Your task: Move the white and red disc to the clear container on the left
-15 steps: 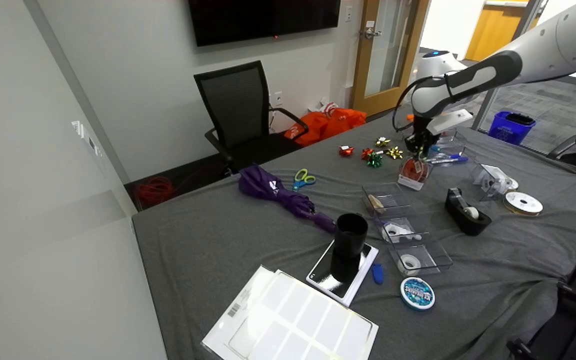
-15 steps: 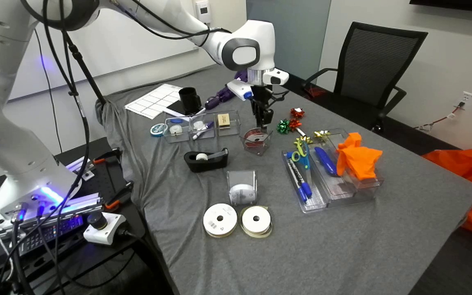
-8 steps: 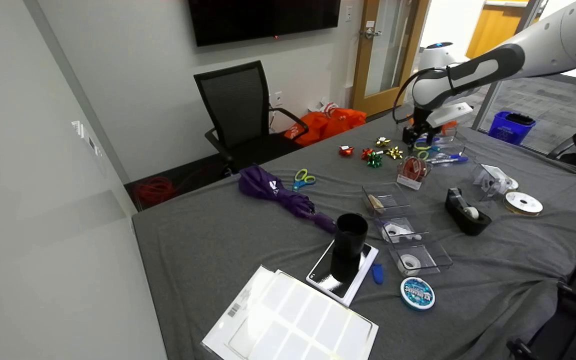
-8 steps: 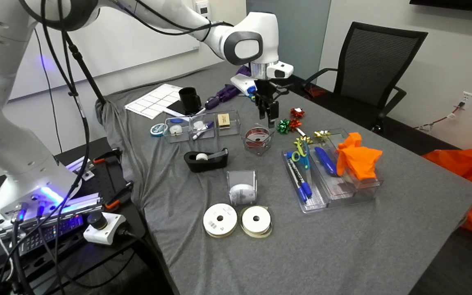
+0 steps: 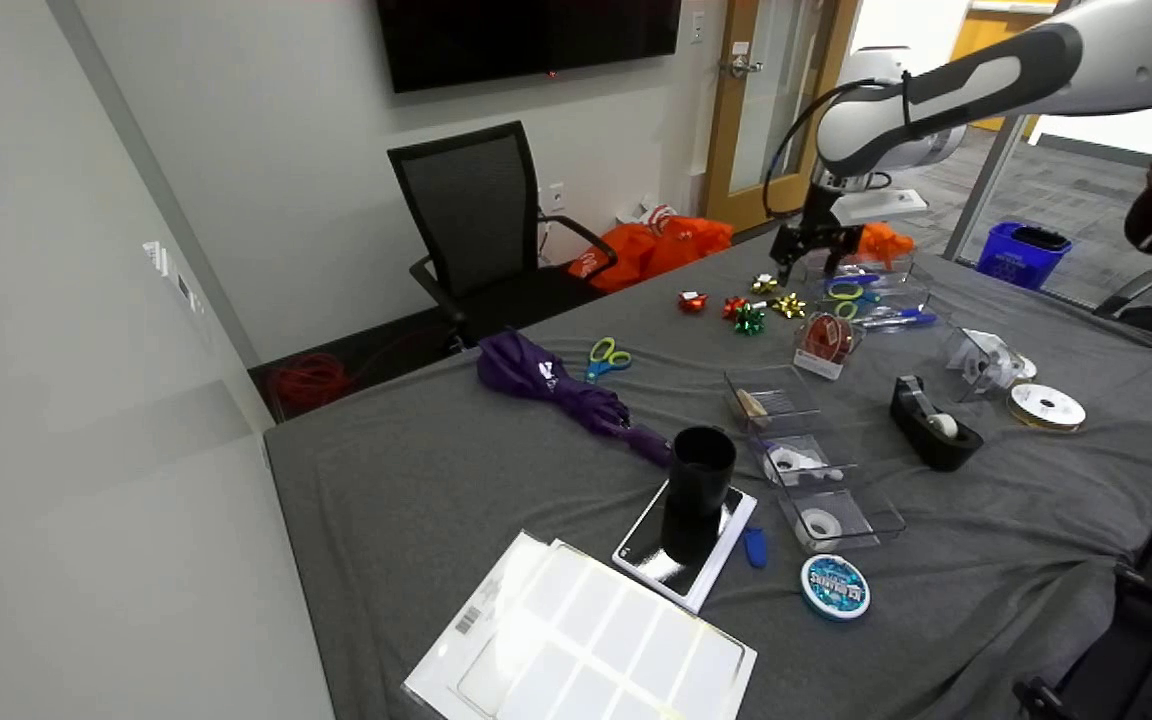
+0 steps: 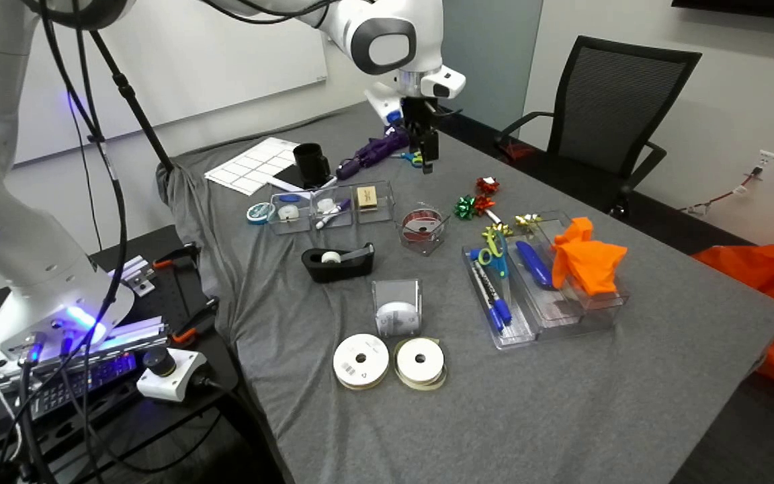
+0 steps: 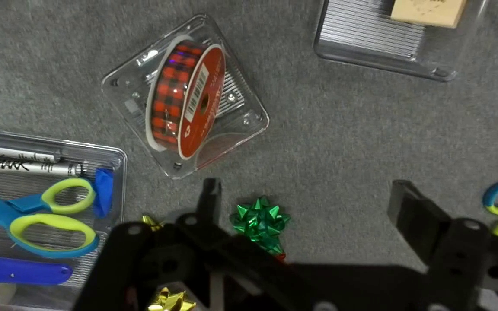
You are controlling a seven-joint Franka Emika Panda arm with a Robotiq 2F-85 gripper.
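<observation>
Jaws spread wide on the gripper [image 7: 306, 192], hanging over the grey counter [image 6: 595, 403], a green bow [image 7: 260, 218] framed in the gap in the wrist view. And there's the white and red disc [image 7: 184, 97], tipped up on its edge inside a square clear container [image 7: 242, 116], well apart from the jaws! Open ground here: a strip of counter runs between that container and the three-part tray [image 7: 363, 32], and in an exterior view a broad stretch reaches the counter's corner. On the opposite flank, the pen tray [image 7: 124, 185] shows its rim near the container, carrying markers [image 7: 24, 167] and blue-and-yellow scissors [image 7: 33, 203]; an orange bundle [image 6: 587, 262] sits in the clear bin [image 6: 602, 310] alongside. Back to the three-part tray: tan block [image 7: 430, 11] at one end, white rolls [image 6: 288, 213] in the other two sections, a purple-and-white marker [image 6: 340, 207] beside the middle one. A black tape dispenser [image 6: 338, 269] stands near it.
</observation>
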